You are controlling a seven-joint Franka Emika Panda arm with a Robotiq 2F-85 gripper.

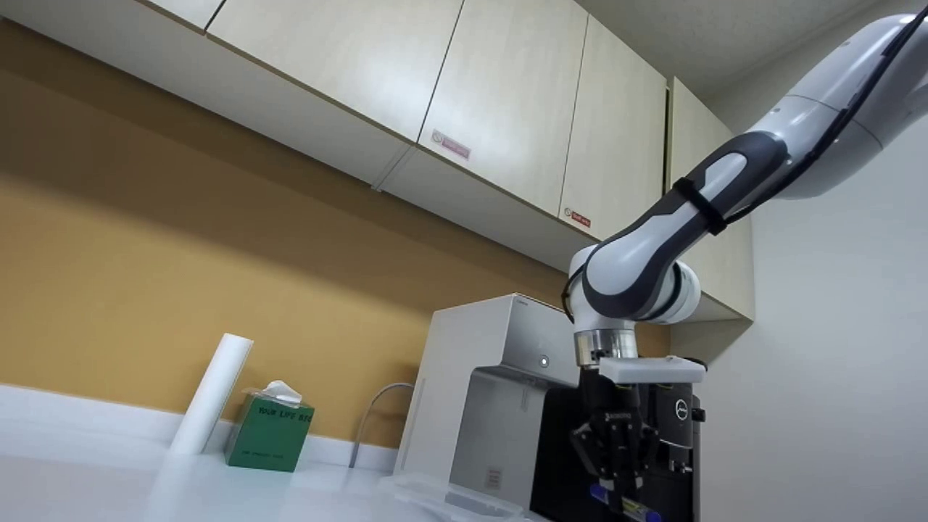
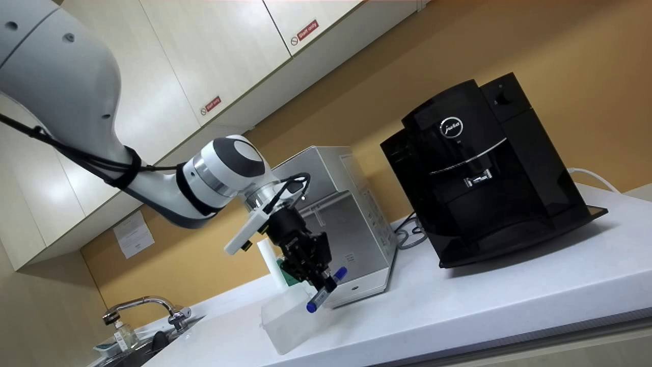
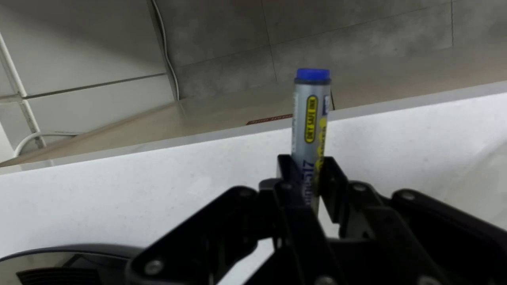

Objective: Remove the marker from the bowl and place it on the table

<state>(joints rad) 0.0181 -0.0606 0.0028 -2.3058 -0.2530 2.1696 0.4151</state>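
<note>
The marker is a grey pen with blue ends and a yellow label. It shows in both exterior views [image 1: 636, 509] [image 2: 319, 297] and in the wrist view [image 3: 311, 114]. My gripper [image 1: 618, 499] [image 2: 327, 283] [image 3: 305, 174] is shut on its middle and holds it in the air, tilted in an exterior view. The bowl is a translucent plastic container [image 2: 288, 323] [image 1: 453, 500] standing on the white table [image 2: 417, 318] [image 1: 80, 489] [image 3: 150, 194]. In the wrist view a pale translucent shape, likely the container [image 3: 483, 186], lies to the right, apart from the marker.
A silver dispenser [image 2: 351, 224] [image 1: 471, 391] stands behind the gripper. A black coffee machine [image 2: 489, 173] stands on the table. A green tissue box [image 1: 270, 433] and a white roll [image 1: 212, 395] stand near the wall. A sink tap [image 2: 147, 303] and the table's front edge [image 2: 458, 326] also show.
</note>
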